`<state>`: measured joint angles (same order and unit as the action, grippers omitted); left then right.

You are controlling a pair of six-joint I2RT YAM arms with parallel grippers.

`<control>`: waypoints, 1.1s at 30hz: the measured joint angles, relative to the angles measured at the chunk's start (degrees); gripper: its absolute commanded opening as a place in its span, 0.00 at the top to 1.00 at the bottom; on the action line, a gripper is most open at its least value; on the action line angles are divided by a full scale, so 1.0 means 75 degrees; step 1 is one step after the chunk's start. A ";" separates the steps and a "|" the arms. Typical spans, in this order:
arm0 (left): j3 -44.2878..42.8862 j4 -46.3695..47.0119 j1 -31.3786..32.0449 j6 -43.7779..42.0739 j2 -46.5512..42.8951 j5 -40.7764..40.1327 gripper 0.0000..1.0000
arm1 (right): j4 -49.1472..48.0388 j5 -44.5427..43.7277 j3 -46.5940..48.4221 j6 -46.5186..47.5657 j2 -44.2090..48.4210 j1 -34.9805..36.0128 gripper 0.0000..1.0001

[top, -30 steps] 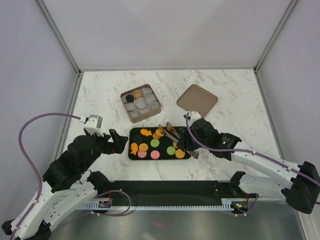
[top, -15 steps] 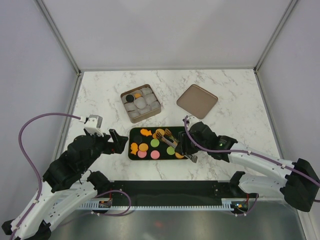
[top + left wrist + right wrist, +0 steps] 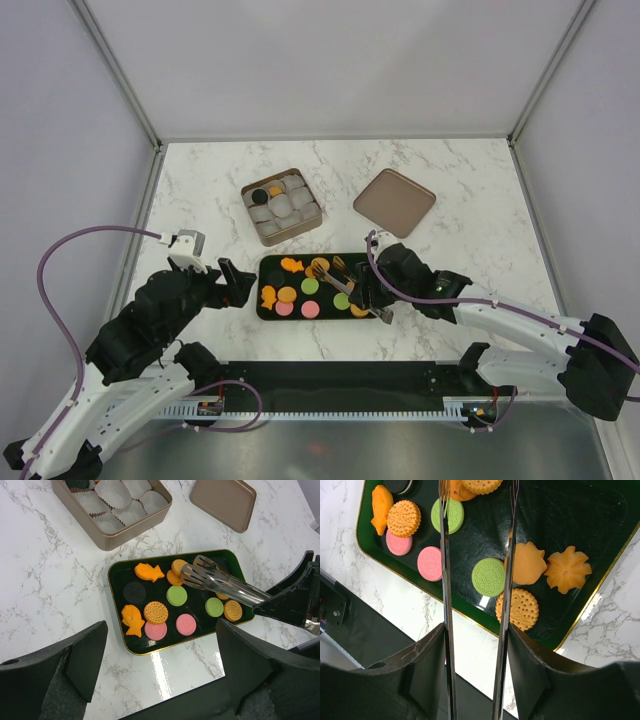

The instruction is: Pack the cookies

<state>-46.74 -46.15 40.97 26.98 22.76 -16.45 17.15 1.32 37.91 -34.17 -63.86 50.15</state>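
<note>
Hanging just off the left end of the tray point(image 3: 114, 595), the left gripper point(image 3: 236, 282) has its fingers spread as wide as they go and grasps nothing. On the other side, the right gripper point(image 3: 368, 290) is clamped around the handle end of a pair of metal tongs point(image 3: 225, 585), which reach leftward over the tray. The two tong blades stand slightly apart, and no cookie can be seen pinched between them. Their tips sit above the round orange pieces at the tray's far edge; whether they touch those pieces cannot be told.

Most of the cookies point(image 3: 156, 612) lie flat and loose on this dark green, gold-rimmed tray near the arms: pink, green, orange and black discs, two orange fish shapes at the left, and two orange flower shapes at the right.

Farther back on the marble table point(image 3: 470, 190) stands an open square tin point(image 3: 115, 540) lined with pale paper cups point(image 3: 112, 491). A black cookie and an orange one already sit in cups in its far left corner. The tin's lid point(image 3: 394, 201) lies to the right, apart from it.
</note>
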 measured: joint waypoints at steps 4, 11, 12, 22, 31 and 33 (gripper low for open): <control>0.0000 0.0000 0.0000 0.0000 0.0000 0.0000 0.03 | -0.0009 -0.0099 0.0003 -0.0012 -0.0020 0.0000 0.43; 0.0000 0.0000 0.0000 0.0000 -0.0003 0.0000 0.03 | -0.0160 -0.0160 0.0009 -0.0015 -0.0350 0.0000 0.44; 0.0000 0.0000 0.0000 0.0003 -0.0003 0.0000 0.03 | -0.0187 -0.0157 0.0009 -0.0012 -0.0399 0.0000 0.44; 0.0000 0.0000 0.0000 0.0000 -0.0003 0.0000 0.03 | -0.0376 -0.0061 0.0189 -0.0012 -0.0737 0.0035 0.44; 0.0000 0.0000 0.0000 0.0000 -0.0012 0.0000 0.03 | -0.0396 0.0023 0.0283 0.0009 -0.0927 0.0035 0.46; 0.0000 0.0000 0.0000 0.0000 -0.0029 0.0000 0.03 | -0.0382 0.0032 0.0286 0.0015 -0.0988 0.0044 0.46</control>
<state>-46.74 -46.15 40.97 26.98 22.55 -16.45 14.28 1.56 40.05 -34.06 -71.26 50.48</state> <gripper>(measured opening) 0.968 0.544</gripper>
